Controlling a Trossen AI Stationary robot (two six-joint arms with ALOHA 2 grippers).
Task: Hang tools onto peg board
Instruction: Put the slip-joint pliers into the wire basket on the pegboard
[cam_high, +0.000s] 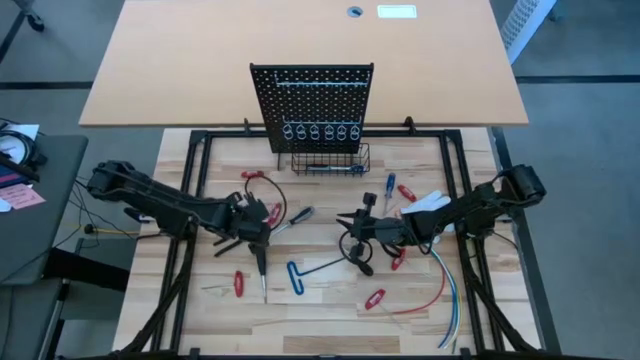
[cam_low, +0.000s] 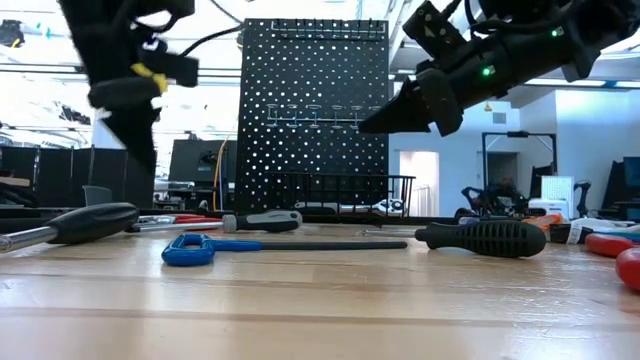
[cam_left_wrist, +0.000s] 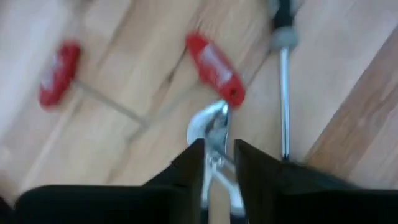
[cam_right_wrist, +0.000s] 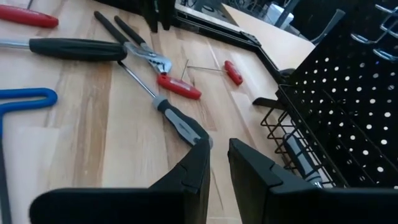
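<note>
The black peg board (cam_high: 312, 100) stands upright at the table's far side, with a wire basket (cam_high: 330, 160) at its base. The tools lie flat on the wood. Among them are the pliers (cam_right_wrist: 140, 46), a blue T-handle hex key (cam_high: 300, 275), a grey-handled screwdriver (cam_right_wrist: 180, 121), a black-handled screwdriver (cam_low: 480, 238) and small red-handled tools (cam_left_wrist: 214, 68). My left gripper (cam_high: 255, 228) hangs above the pliers' silver head (cam_left_wrist: 214, 127) with its fingers a narrow gap apart. My right gripper (cam_high: 347, 225) is raised over the table's middle, empty, fingers a narrow gap apart.
Red, blue and white cables (cam_high: 445, 290) trail over the table's right near part. A blue-handled screwdriver (cam_high: 390, 188) lies right of the basket. Another black-handled screwdriver (cam_high: 260, 262) lies just near of my left gripper. Black frame rails (cam_high: 200, 160) border the work area.
</note>
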